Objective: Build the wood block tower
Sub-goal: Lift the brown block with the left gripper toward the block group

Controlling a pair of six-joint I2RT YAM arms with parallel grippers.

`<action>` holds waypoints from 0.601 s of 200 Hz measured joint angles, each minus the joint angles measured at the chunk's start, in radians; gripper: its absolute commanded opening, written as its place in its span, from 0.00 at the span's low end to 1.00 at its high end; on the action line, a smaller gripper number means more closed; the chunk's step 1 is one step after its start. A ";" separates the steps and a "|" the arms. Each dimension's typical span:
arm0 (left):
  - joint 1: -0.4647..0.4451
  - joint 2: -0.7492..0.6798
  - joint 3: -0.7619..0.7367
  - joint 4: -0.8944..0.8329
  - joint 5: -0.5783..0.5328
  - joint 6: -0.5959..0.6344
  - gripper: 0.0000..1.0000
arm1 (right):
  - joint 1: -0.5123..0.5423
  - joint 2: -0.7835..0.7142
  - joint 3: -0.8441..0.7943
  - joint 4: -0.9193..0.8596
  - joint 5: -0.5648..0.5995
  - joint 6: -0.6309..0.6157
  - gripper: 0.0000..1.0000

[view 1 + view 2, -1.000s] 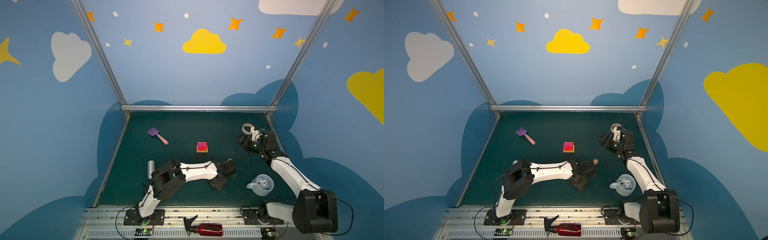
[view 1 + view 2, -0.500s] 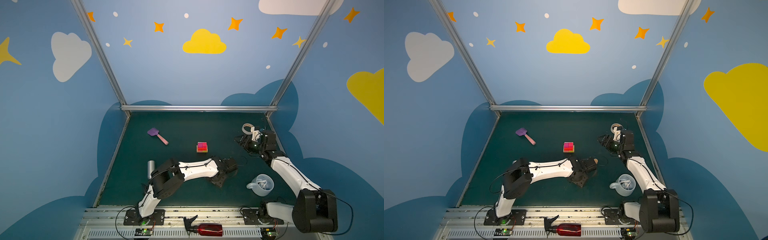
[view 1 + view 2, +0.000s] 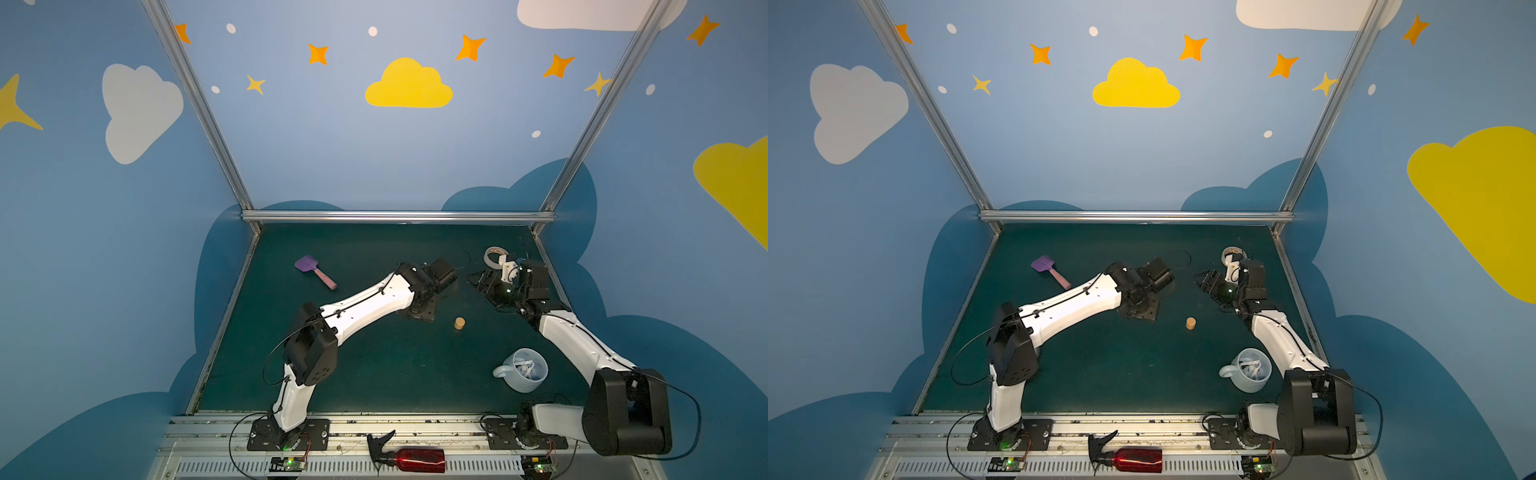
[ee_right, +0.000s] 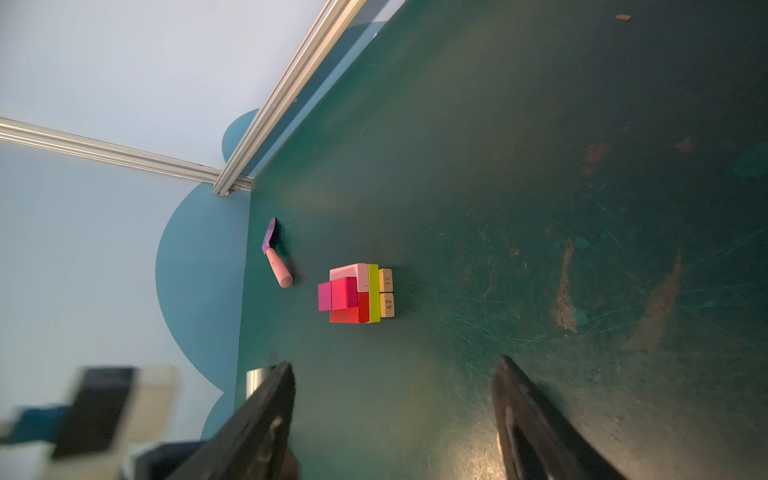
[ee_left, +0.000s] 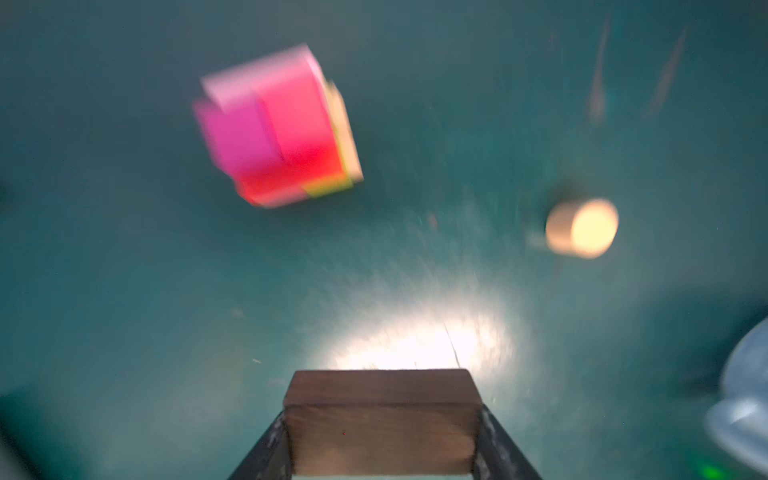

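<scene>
My left gripper (image 5: 382, 415) is shut on a dark brown wood block (image 5: 382, 432), held across its jaws above the mat. Beyond it, in the blurred left wrist view, stands the tower (image 5: 278, 124), with magenta and red blocks over lime-green and tan layers. It shows sharply in the right wrist view as the tower (image 4: 353, 293). In both top views the left arm (image 3: 365, 305) hides it. A short tan cylinder (image 3: 459, 323) (image 3: 1190, 323) lies loose on the mat, also seen as the cylinder (image 5: 582, 228). My right gripper (image 3: 478, 282) (image 4: 392, 374) is open and empty at the right.
A purple spatula (image 3: 314, 271) lies at the back left. A white tape roll (image 3: 494, 256) sits behind the right gripper. A pale mug (image 3: 524, 370) stands at the front right. A silver can (image 4: 255, 380) shows beside a right finger. A red spray bottle (image 3: 409, 459) lies on the front rail.
My left arm has lifted and swung toward the back with the brown block, now covering the tower in the top views and leaving the tan cylinder in the open. The right arm has moved only slightly.
</scene>
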 measured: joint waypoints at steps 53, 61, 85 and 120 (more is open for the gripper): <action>0.082 0.124 0.228 -0.098 -0.039 -0.020 0.59 | 0.000 0.042 0.000 0.017 -0.016 0.002 0.73; 0.092 0.156 0.253 -0.109 -0.038 -0.024 0.58 | 0.000 0.048 0.000 0.022 -0.019 0.003 0.73; 0.116 0.256 0.330 -0.143 -0.029 -0.042 0.58 | 0.000 0.069 0.000 0.031 -0.027 0.006 0.73; 0.149 0.332 0.405 -0.172 -0.014 -0.068 0.58 | 0.000 0.093 0.000 0.043 -0.039 0.011 0.73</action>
